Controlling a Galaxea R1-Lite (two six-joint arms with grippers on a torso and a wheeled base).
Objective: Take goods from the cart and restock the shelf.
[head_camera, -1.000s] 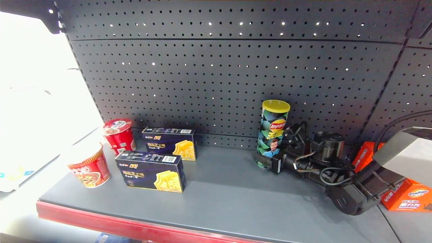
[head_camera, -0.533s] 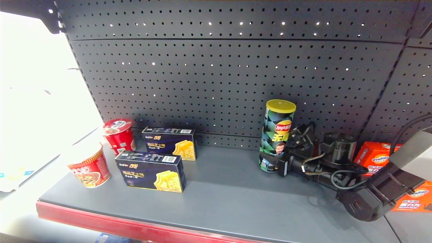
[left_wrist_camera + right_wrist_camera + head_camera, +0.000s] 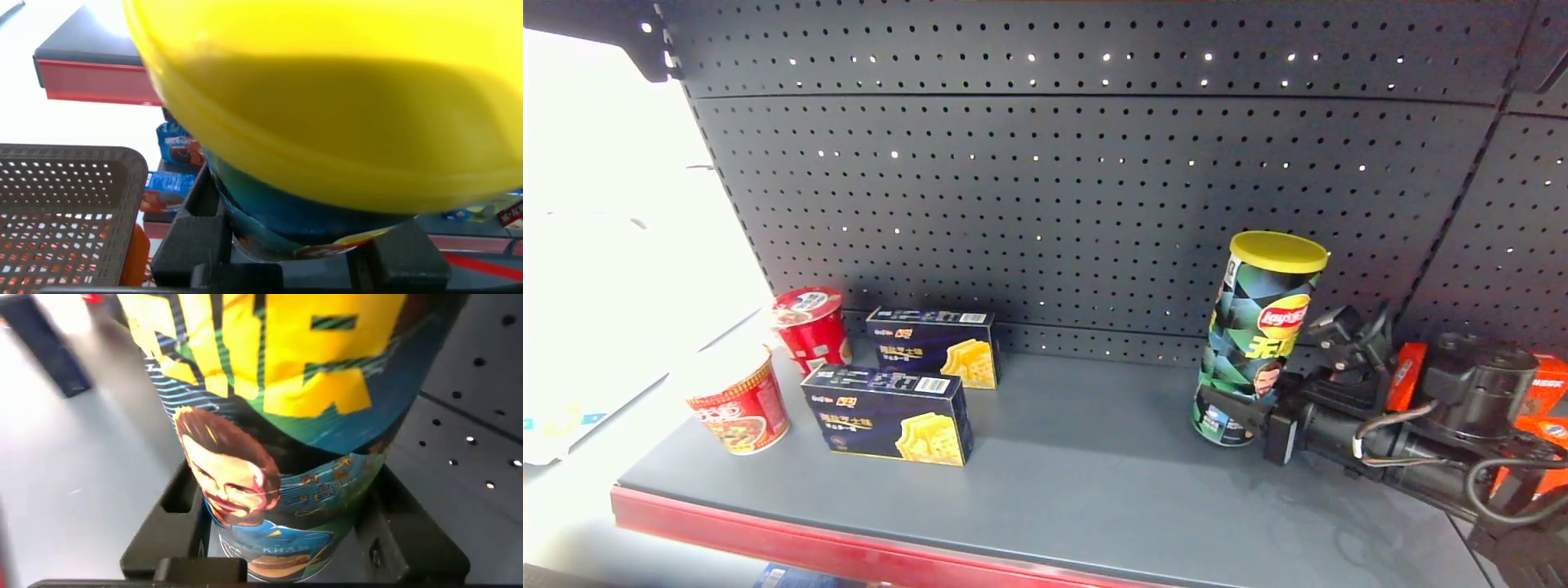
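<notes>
A tall chips can [image 3: 1262, 327] with a yellow lid and a green patterned wall stands slightly tilted at the right of the grey shelf [image 3: 1078, 474]. My right gripper [image 3: 1258, 392] is shut on its lower part, and I cannot tell whether the base touches the shelf. The right wrist view has the same can [image 3: 286, 416] between the two black fingers of the right gripper [image 3: 282, 531]. In the left wrist view a second can with a yellow lid [image 3: 327, 98] sits in my left gripper [image 3: 298, 245], which is shut on its body, beside the brown cart basket [image 3: 65, 212].
Two red noodle cups [image 3: 739, 400] [image 3: 810, 327] and two dark blue boxes [image 3: 890, 412] [image 3: 935, 343] stand at the shelf's left. Orange boxes [image 3: 1405, 371] lie behind the right arm. A pegboard wall [image 3: 1045, 204] backs the shelf, and its front edge [image 3: 849, 555] is red. The shelf's middle is free.
My right gripper has carried the chips can to the right and closer to the shelf's front, uncovering then covering the orange boxes. The goods at the left have stayed put.
</notes>
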